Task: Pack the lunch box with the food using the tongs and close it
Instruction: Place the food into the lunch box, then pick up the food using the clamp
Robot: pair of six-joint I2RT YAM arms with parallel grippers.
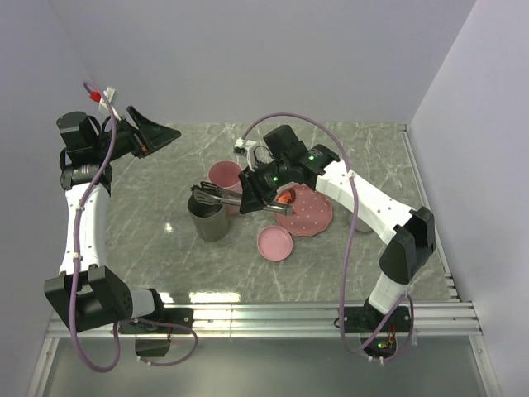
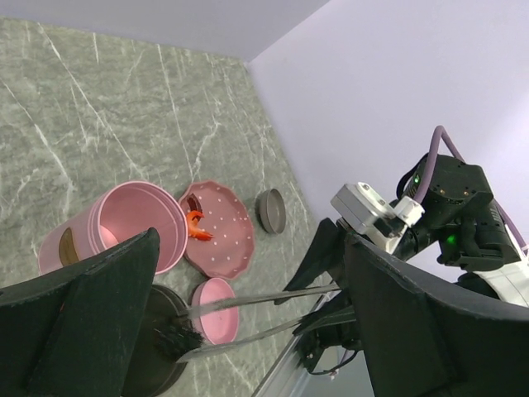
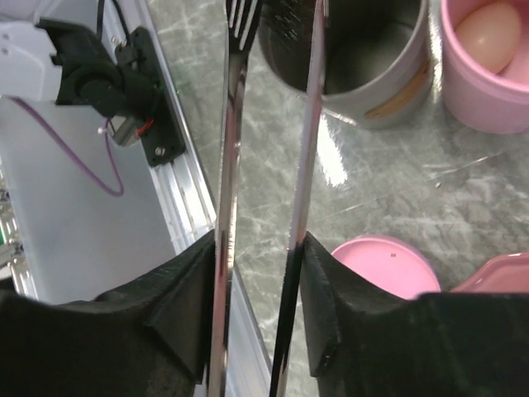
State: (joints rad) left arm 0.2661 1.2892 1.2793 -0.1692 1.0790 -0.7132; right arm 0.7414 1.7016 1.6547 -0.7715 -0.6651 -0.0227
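Top external view: the right gripper (image 1: 250, 200) holds the tongs (image 1: 216, 193) with its jaws narrow on the two arms. The tips hang over the grey cup (image 1: 211, 225). The lunch box (image 1: 223, 172) stands at 12 o'clock of the cup and the plate (image 1: 321, 222) at 3 o'clock. The shrimp (image 1: 285, 197) lies at the plate's 10 o'clock edge, and the lid (image 1: 274, 244) at its 7 o'clock. The left gripper (image 1: 157, 136) is well apart, jaws wide and empty.

The shrimp appears to be the next piece. Swing the tips to 3 o'clock and keep them spread until they straddle it. Squeeze lightly, then lift clear of the box rim.

Left wrist view: only here a brown patch (image 2: 70, 245) shows on the outside of the lunch box, and a small grey dish (image 2: 271, 211) at 2 o'clock of the plate. The dark mass at the tong tips cannot be identified.

Right wrist view: only here the egg (image 3: 486, 37) shows in the box. The shrimp is outside this view.
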